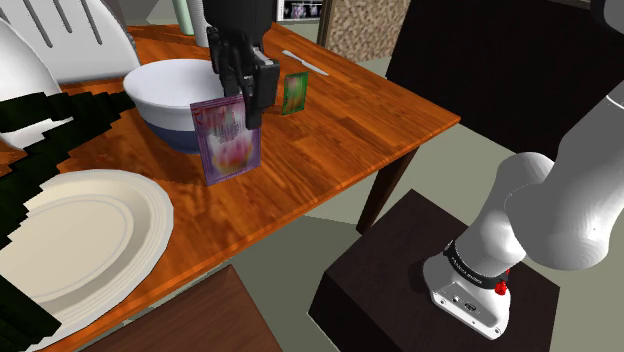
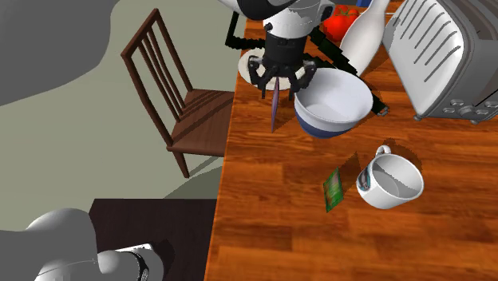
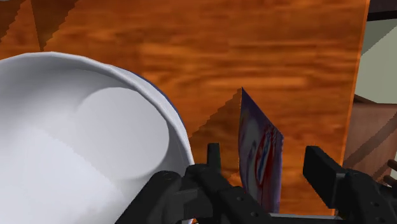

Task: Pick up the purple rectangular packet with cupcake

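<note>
purple cupcake packet upright on desk, long axis vertical, top between fingers; hand wide, looks like no contact yet

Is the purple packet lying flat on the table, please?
No, the packet is upright on its edge beneath the pincer, right beside the bowl.
</note>
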Controlling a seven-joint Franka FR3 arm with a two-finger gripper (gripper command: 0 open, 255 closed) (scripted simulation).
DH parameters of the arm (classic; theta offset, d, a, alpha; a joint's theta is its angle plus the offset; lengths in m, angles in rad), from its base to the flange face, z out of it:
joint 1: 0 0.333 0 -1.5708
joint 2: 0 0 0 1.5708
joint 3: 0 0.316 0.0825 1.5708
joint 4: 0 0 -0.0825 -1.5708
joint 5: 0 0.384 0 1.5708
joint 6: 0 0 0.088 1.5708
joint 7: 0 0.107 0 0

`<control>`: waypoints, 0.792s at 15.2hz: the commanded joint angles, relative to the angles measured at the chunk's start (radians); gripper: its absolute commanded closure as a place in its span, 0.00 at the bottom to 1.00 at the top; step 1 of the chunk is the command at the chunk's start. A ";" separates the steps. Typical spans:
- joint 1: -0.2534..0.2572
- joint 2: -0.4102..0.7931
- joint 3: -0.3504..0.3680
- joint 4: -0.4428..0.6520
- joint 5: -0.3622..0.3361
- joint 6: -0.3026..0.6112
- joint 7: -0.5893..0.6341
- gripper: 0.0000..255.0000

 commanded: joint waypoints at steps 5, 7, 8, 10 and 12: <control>0.000 -0.001 0.000 -0.004 0.000 0.003 0.000 1.00; 0.000 -0.001 0.000 -0.004 0.000 0.003 -0.001 1.00; 0.000 -0.001 0.000 -0.004 0.000 0.003 -0.001 1.00; 0.000 0.001 0.000 0.013 0.000 -0.012 0.000 1.00; 0.000 0.006 0.000 0.046 -0.002 -0.040 0.001 1.00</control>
